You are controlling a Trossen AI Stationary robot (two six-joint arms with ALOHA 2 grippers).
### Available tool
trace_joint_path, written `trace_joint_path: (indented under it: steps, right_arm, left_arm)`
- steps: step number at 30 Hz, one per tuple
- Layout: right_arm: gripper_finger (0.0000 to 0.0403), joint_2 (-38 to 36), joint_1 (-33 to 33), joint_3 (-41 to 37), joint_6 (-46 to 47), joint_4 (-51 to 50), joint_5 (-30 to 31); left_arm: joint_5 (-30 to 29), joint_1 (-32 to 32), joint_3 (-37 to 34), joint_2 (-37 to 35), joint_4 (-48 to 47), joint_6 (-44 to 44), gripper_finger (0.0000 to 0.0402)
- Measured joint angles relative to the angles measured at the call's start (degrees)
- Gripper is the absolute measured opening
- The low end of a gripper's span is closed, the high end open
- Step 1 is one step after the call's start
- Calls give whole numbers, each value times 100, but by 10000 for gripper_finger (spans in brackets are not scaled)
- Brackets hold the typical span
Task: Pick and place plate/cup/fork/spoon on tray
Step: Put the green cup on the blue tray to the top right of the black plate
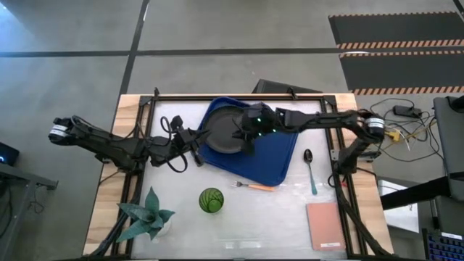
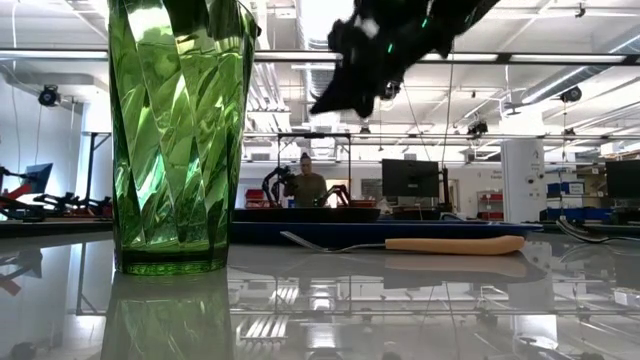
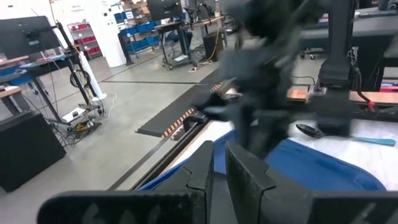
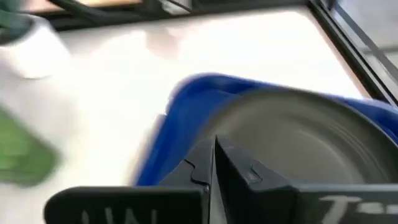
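Right pincer (image 1: pixel 243 135), fingers together, hides part of the plate (image 1: pixel 223 130); left pincer (image 1: pixel 196 145) also closed.

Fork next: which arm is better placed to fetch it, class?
Probably right. The right gripper hovers over the plate on the tray, nearer the fork than the left gripper.

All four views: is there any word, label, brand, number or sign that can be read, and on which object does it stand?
No text can be read in any view.
Right gripper: pale marks on its body in the right wrist view, blurred and cut off, not readable.
Bins and shelves in the room behind, left wrist view: too small to read.
Plate, tray, cup, fork, spoon: no markings visible.
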Motion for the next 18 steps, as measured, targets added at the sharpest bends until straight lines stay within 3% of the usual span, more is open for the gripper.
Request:
trace_joint_path:
  steps: [7,18]
  right_arm:
    - [8,-513,1085,-63,64,-4,0]
    - [8,-140,2301,247,534,700,367]
  left_arm:
    - [3,-14,-103,-6,-4,97,24]
    - [15,-20,-140,-188,0,92,24]
